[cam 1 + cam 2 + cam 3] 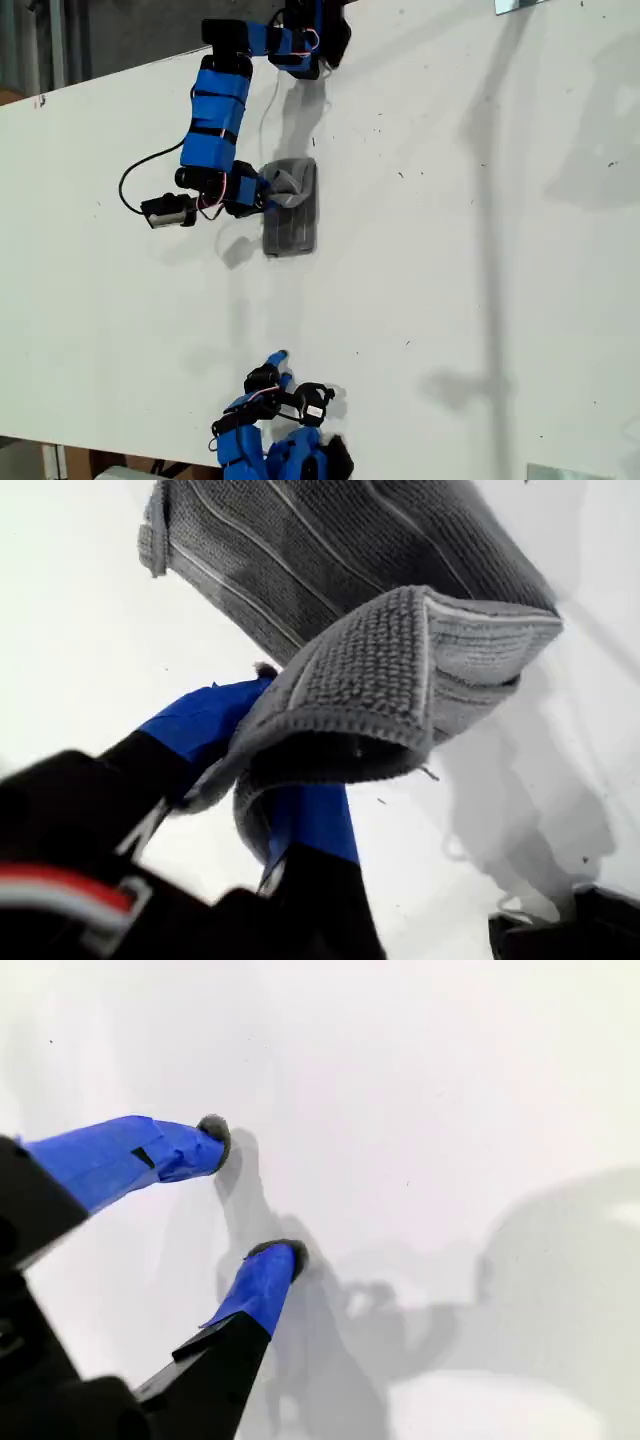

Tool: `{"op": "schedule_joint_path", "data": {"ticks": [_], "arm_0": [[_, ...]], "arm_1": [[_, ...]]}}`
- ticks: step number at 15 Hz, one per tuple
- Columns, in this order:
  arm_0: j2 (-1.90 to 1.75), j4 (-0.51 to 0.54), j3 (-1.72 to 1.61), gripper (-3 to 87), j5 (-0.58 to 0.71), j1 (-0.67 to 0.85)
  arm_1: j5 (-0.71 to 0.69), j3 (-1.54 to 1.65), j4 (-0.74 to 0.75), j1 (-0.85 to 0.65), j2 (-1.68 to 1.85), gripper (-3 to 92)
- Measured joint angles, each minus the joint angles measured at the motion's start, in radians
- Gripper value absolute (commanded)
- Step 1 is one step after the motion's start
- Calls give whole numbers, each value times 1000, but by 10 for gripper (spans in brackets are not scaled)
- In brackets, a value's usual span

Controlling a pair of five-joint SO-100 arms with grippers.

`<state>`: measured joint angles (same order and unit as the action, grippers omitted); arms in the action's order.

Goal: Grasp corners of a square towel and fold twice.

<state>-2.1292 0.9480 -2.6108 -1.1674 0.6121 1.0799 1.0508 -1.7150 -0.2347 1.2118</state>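
The grey striped soft cloth towel (290, 207), long axis twelve-to-six in the exterior view, hangs clamped in my first gripper (268, 190) at its nine-o'clock edge, while my second gripper (255, 1195), jaws apart and empty, waits well off toward six.

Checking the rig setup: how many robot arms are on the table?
2. One arm reaches from the exterior view's top, its claw on the towel; the other arm sits at that view's bottom edge.

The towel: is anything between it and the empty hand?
Nothing visible. Only bare white table lies between my second hand, open and empty, and the towel, which my first hand grips at one edge.
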Motion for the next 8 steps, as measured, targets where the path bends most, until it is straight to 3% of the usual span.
{"op": "schedule_joint_path", "data": {"ticks": [4, 5, 7, 8], "arm_0": [[0, 0, 0, 203, 0, 0], [0, 0, 0, 203, 0, 0], [0, 0, 0, 203, 0, 0], [0, 0, 0, 203, 0, 0]], "arm_1": [[-117, -6, 179, 21, -52, 1], [-137, -6, 219, 26, -66, 71], [-158, -6, 261, 32, -94, 323], [-170, -6, 270, 32, -97, 343]]}}
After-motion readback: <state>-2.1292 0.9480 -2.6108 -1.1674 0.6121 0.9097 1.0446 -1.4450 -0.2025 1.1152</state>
